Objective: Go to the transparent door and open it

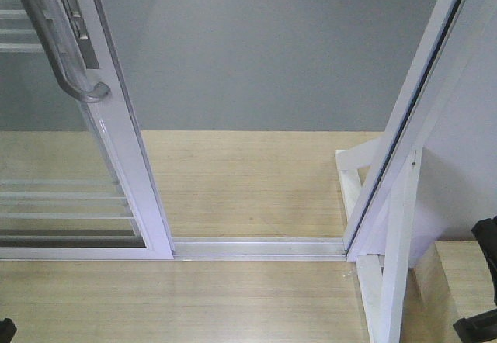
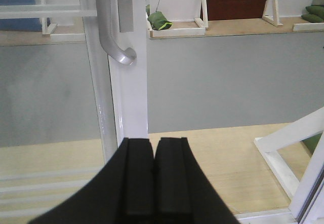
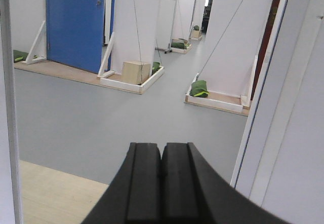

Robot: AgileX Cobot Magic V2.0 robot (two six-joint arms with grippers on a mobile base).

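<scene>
The transparent door [image 1: 128, 164] stands at the left of the front view, a glass panel in a white frame with thin white bars. Its curved silver handle [image 1: 58, 48] hangs on the edge stile. A wide gap lies between that stile and the white jamb post [image 1: 419, 110] on the right. In the left wrist view the stile [image 2: 129, 102] and handle [image 2: 109, 26] rise just beyond my left gripper [image 2: 154, 142], which is shut, holds nothing and is not touching them. My right gripper [image 3: 162, 145] is shut and empty, pointing through the gap.
A white floor track [image 1: 256, 246] crosses the threshold on the wooden floor. A diagonal brace [image 1: 396, 265] props the jamb at the lower right. Beyond lies grey floor, with a blue door [image 3: 76, 21], a wooden box [image 3: 135, 72] and green sandbags [image 3: 200, 88] on white bases.
</scene>
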